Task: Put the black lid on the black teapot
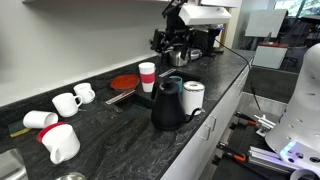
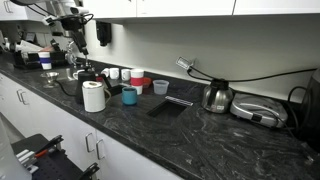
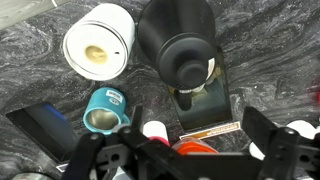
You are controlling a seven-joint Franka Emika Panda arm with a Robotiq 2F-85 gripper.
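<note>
The black teapot [image 1: 166, 106] stands on the dark counter next to a short white pot [image 1: 193, 96]. In the wrist view I look down on the black teapot [image 3: 176, 38]. A round black disc, apparently the black lid [image 3: 187, 62], sits over its mouth. I can make out its knob. My gripper [image 3: 197, 122] hangs well above the counter, open and empty, with its fingers at the bottom of the wrist view. It also shows in both exterior views, high above the teapot [image 1: 172, 42] [image 2: 76, 48].
A teal cup [image 3: 105, 110] stands beside the white pot [image 3: 99, 45]. A dark flat tray [image 3: 205, 108], a red disc [image 1: 125, 82] and a pink-and-white cup [image 1: 147, 75] lie nearby. White mugs [image 1: 66, 102] lie further along. A silvery kettle [image 2: 217, 96] stands far off.
</note>
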